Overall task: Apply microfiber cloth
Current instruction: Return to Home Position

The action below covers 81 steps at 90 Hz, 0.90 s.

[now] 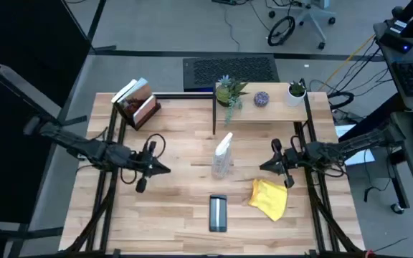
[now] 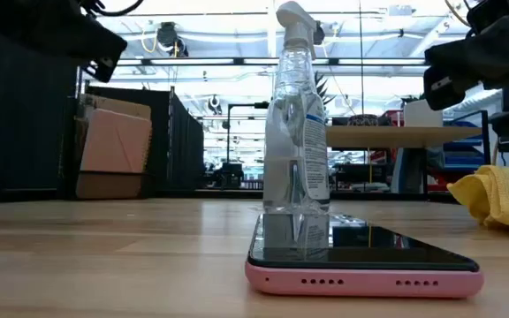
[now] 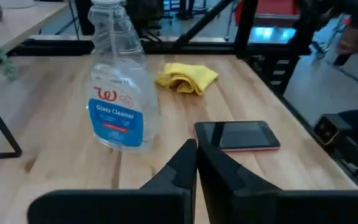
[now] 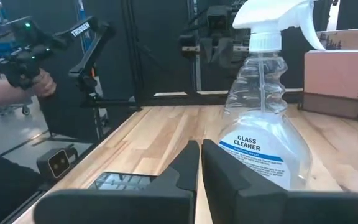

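Pinched shut on nothing at left gripper (image 1: 165,170) and right gripper (image 1: 264,166), with microfiber cloth (image 1: 269,198) crumpled right of the phone (image 1: 218,213), touching neither.

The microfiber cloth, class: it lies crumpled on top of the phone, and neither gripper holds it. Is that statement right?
No. The microfiber cloth lies crumpled on the table beside the phone, not on top of it; the high view shows bare wood between them. Neither the left gripper nor the right gripper holds it.
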Motion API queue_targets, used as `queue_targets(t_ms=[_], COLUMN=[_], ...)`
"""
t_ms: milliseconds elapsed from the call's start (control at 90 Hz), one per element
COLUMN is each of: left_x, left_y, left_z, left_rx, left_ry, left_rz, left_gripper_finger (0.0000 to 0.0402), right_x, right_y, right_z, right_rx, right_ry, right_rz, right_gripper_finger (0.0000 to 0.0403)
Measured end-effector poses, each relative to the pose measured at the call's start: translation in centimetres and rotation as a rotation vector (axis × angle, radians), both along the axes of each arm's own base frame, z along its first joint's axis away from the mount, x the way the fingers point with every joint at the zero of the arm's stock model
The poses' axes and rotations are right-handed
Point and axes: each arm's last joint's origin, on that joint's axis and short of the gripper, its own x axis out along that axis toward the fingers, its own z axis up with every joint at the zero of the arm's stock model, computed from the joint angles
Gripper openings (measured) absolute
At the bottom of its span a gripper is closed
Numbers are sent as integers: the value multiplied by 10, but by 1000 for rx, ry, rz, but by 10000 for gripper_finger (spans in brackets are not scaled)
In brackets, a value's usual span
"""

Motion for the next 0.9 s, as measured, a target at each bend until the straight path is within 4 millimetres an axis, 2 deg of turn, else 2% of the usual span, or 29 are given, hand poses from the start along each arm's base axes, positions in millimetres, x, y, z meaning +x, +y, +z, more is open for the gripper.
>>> queue_targets(t_ms=[289, 433, 633, 900], left_x=[-27, -39, -47, -59], left_y=[13, 20, 28, 29], left_z=[-37, -55, -46, -40], left_rx=[-109, -118, -100, -128], left_ry=[-88, -130, -236, -314], left_rz=[-63, -29, 16, -79], left_gripper_finger=[1, 1, 1, 1], right_x=[0, 0, 0, -5], right_y=[0, 0, 0, -1], right_z=[-1, -1, 2, 11], right_rx=[9, 12, 4, 17], right_ry=[12, 12, -16, -102], right_rz=[0, -1, -3, 24], right_gripper_finger=[2, 2, 2, 2])
